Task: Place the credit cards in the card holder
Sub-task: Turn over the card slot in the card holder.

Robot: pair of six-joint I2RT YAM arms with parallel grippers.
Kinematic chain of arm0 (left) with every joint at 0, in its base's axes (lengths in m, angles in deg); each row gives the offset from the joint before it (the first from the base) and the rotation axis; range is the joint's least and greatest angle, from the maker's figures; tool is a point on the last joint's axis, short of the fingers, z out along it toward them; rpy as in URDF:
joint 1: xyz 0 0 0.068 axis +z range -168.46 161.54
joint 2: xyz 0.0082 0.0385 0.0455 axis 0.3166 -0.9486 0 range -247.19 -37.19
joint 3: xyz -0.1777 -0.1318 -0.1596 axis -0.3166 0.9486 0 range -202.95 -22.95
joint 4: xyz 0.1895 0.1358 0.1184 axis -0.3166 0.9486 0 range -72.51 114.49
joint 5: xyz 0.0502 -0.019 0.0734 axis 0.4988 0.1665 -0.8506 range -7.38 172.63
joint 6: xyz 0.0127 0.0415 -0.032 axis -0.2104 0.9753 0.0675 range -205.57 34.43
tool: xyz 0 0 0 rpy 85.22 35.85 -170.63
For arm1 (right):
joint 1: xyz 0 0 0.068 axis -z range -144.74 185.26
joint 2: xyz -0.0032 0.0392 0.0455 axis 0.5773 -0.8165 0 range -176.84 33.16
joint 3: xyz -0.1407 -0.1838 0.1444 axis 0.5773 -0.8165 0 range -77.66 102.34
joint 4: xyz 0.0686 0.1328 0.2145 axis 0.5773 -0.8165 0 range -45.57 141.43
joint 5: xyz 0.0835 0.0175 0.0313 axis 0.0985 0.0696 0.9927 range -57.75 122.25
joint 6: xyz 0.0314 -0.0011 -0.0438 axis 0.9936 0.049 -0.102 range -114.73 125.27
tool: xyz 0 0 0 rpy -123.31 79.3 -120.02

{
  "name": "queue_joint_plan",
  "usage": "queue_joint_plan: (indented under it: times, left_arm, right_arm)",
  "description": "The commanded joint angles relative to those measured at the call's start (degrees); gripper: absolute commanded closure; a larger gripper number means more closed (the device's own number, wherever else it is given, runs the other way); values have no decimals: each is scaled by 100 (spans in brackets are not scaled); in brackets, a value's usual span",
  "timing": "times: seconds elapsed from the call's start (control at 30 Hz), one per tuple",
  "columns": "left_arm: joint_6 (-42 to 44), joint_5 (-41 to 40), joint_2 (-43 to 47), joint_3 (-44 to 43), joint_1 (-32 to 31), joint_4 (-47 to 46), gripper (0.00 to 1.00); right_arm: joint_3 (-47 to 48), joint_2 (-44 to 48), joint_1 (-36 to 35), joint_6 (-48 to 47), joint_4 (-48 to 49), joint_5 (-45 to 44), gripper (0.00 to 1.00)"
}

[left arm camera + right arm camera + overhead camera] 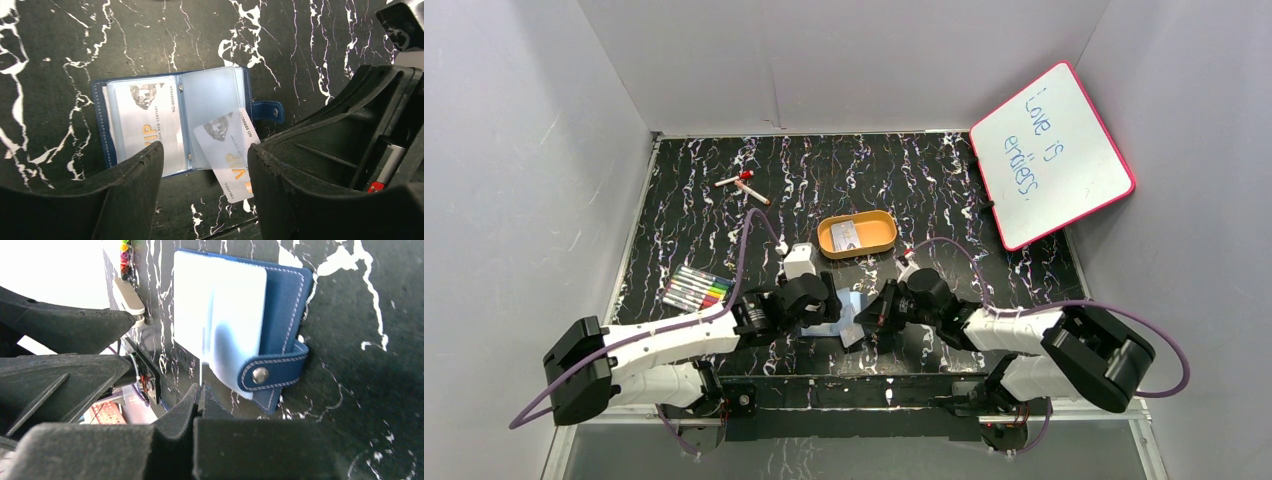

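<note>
Card holder (205, 95) is laid open flat so the pockets are exposed; one credit card (227, 150) is lodged askew, half-seated in the tab-side pocket, straddled by the spread-open left gripper (205, 152), presumably for squaring; right gripper (200, 395) is clenched beside the snap tab (260, 374), gripping the tilted card by its edge.

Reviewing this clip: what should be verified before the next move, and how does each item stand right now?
1. Card holder lying open and flat on the table: ok.
2. First card fully seated in its sleeve: ok.
3. Second card fully seated: not ok. It sits tilted, with its lower end sticking out past the holder's edge.
4. Left hand open, not gripping the second card: ok.
5. Right hand clear of the holder: not ok. It is shut on the second card's edge, close beside the snap tab.
6. Orange tray emptied of cards: not ok. What looks like a card lies in it.
</note>
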Motion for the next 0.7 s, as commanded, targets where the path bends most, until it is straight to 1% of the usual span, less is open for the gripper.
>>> queue_joint_plan:
  times: [0.0, 0.17, 0.2, 0.4, 0.53, 0.67]
  left_arm:
    - [105, -504, 423, -178, 17, 393, 40]
    - [129, -587, 644, -159, 16, 460, 40]
    - [125, -563, 703, -147, 16, 455, 40]
    - [121, -373, 752, 111, 22, 159, 43]
    - [44, -247, 643, 411, 38, -103, 48]
    - [-121, -161, 489, 599, 191, -51, 54]
  right_arm:
    - [468, -283, -46, -248, 515, 198, 100]
    - [763, -600, -166, -348, 547, 211, 100]
    - [881, -775, -198, -395, 548, 236, 100]
    - [1023, -1250, -235, -351, 543, 206, 100]
    - [1017, -1434, -253, -317, 636, 214, 100]
    - [976, -1153, -268, -380, 545, 110, 100]
